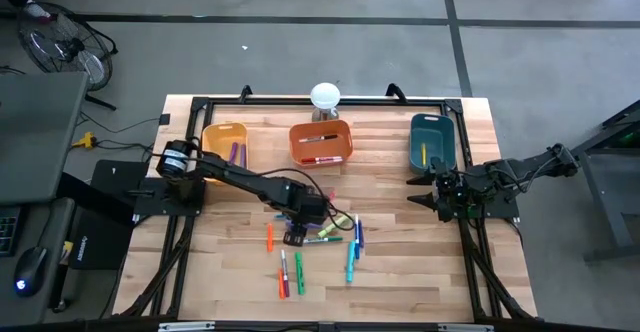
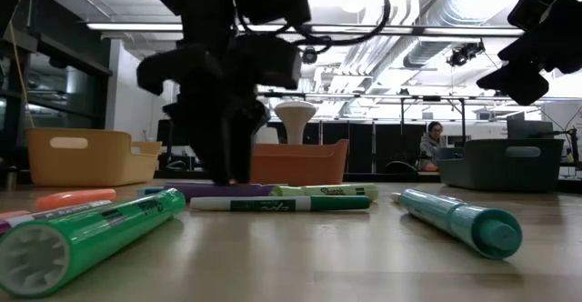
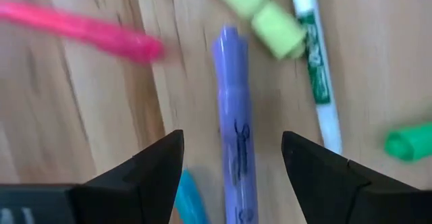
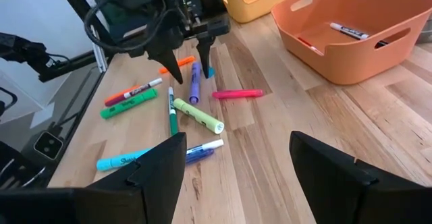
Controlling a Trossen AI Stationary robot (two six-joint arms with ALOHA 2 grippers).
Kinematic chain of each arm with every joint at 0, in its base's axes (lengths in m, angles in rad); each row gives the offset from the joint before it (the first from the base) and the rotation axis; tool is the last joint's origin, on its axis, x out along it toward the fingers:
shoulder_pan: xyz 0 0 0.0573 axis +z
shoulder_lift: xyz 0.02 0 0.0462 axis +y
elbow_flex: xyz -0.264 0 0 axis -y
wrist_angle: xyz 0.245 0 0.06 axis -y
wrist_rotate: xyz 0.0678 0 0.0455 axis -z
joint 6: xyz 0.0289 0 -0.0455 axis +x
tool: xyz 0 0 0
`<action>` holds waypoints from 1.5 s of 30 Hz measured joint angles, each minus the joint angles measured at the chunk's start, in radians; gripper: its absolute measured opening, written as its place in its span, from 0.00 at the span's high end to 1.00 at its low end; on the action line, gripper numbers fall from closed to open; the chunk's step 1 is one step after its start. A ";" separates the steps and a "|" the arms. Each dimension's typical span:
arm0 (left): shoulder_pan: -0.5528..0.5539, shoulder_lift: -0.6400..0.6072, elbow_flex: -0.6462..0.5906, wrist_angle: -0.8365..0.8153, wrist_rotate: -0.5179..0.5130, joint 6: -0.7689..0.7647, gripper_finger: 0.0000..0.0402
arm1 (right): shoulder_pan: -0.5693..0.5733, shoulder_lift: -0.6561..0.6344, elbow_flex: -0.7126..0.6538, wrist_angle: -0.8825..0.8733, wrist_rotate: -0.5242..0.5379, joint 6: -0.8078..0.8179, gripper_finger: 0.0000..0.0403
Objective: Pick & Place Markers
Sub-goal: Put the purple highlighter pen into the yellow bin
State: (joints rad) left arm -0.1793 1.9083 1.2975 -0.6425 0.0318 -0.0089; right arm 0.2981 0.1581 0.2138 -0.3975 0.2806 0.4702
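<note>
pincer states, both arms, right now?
Left pincer: open, empty, lowered astride the purple marker on the table.
Right pincer: open, empty, waiting near the teal bin.

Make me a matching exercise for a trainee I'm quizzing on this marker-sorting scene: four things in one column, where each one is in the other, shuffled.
Things:
1. purple marker
2. orange bin
3. right claw
4. teal bin

Places:
A. at the table's back edge on the right arm's side
B. on the wood between the left claw's open fingers
C. at the table's back, between the yellow bin and the teal one
D. hovering open just in front of the teal bin, away from the loose markers

Pairs: 1-B, 2-C, 3-D, 4-A
</note>
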 joint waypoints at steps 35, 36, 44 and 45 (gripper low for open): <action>-0.030 0.114 0.006 0.072 -0.010 -0.088 0.63 | 0.000 -0.001 0.000 -0.001 0.000 0.000 0.37; -0.030 0.114 0.006 0.077 -0.009 -0.097 0.65 | 0.000 -0.001 0.000 -0.001 0.000 0.000 0.37; -0.030 0.116 0.006 0.086 0.001 -0.103 0.74 | 0.000 -0.001 0.000 -0.001 0.000 0.000 0.37; -0.030 0.116 0.005 0.085 0.002 -0.102 0.74 | 0.000 -0.001 0.000 -0.001 0.000 0.000 0.37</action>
State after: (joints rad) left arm -0.2092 2.0240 1.3029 -0.5579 0.0338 -0.1104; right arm 0.2981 0.1570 0.2138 -0.3988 0.2806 0.4702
